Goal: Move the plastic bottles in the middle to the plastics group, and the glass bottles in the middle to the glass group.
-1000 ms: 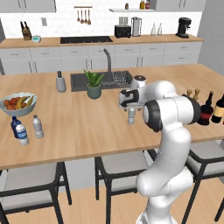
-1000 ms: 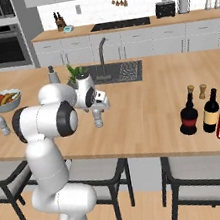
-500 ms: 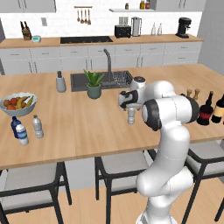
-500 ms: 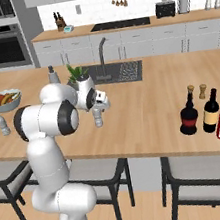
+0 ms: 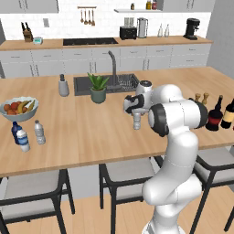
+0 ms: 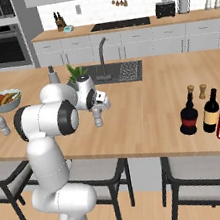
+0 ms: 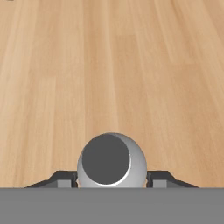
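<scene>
Your gripper point(image 7: 111, 180) sits clamped around the small clear greyish plastic bottle point(image 7: 112, 161), a finger point(image 7: 65, 178) against each side. The bottle stands upright mid wooden surface point(image 5: 82, 132), in front of the sink point(image 5: 109, 83). Potted plant point(image 5: 98, 87) stands just behind; wide dark glass bottle with red label point(image 6: 188, 116) well apart.
</scene>
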Tool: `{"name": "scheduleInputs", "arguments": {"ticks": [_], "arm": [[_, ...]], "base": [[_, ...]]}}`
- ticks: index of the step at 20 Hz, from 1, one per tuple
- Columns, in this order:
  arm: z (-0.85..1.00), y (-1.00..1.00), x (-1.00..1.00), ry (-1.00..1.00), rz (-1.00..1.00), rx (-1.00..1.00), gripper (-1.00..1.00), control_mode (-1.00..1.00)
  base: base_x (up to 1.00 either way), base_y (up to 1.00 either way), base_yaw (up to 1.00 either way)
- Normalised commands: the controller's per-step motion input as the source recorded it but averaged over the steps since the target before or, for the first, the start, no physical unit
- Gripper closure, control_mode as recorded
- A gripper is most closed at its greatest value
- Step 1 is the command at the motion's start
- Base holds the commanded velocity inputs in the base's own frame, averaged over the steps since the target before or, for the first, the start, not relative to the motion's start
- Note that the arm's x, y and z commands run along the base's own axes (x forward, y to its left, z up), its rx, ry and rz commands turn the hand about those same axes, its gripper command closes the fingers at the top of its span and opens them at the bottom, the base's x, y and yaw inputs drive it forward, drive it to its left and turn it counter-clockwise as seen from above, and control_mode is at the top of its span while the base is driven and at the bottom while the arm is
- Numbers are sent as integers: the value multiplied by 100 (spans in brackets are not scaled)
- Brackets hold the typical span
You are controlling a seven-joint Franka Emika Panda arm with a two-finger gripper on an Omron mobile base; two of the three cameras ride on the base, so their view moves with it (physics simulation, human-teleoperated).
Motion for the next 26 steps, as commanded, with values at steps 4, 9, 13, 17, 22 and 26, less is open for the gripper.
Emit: {"name": "scheduleInputs", "arguments": {"ticks": [4,9,13,17,22,26], "arm": [[19,9,-16,-6,5,0,100,-100],[55,49,-27,-9,21,0,100,-100],[38,84,-8,0,38,0,100,-100],[20,99,0,0,50,2,100,-100],[2,83,-2,0,50,7,100,-100],[0,74,-7,0,43,3,100,-100]], "base": [[0,0,0],[0,0,0],[0,0,0],[0,0,0],[0,0,0],[0,0,0]]}}
